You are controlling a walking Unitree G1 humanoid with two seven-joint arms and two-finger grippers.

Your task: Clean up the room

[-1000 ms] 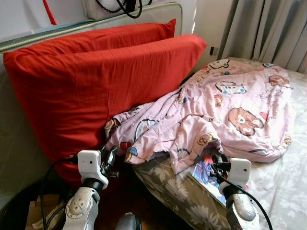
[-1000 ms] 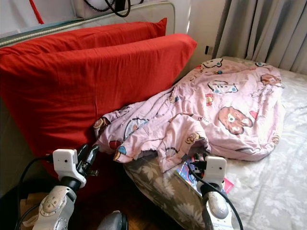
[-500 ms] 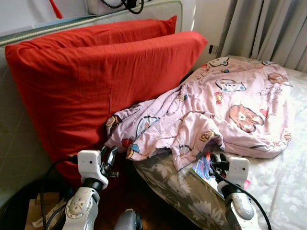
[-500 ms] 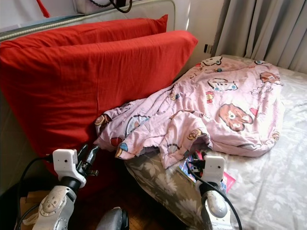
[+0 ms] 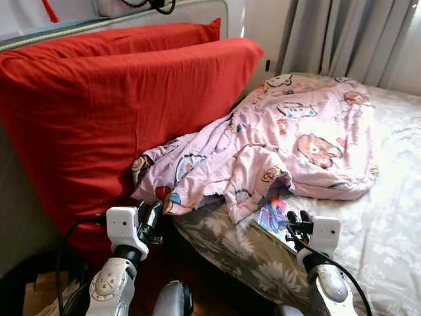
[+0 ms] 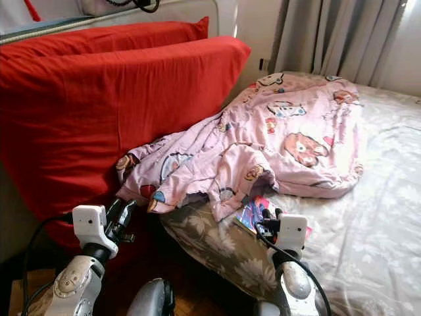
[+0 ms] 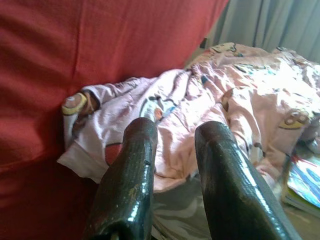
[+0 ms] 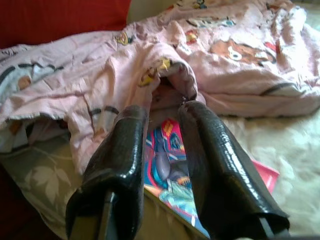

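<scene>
A crumpled pink cartoon-print blanket [image 5: 289, 131] lies across the bed, one end bunched against two big red pillows [image 5: 118, 112]. A colourful book [image 5: 275, 219] pokes out from under the blanket's near edge, close to the mattress side. My left gripper [image 5: 150, 216] is held low in front of the red pillows, open and empty; in its wrist view the fingers [image 7: 131, 165] point at the blanket's bunched end. My right gripper [image 5: 296, 224] is at the book [image 8: 167, 172], open with the book showing between its fingers [image 8: 120, 150].
The mattress has a grey floral sheet [image 5: 388, 217] with its near corner [image 5: 217, 243] between my arms. Grey curtains [image 5: 342, 39] hang behind the bed. A padded headboard [image 5: 197, 10] rises behind the pillows. A cardboard box [image 5: 39, 293] sits on the floor at lower left.
The whole view has turned to the right, so more of the bed shows. Blanket, pillows and book lie as before, and both arms have come down a little.
</scene>
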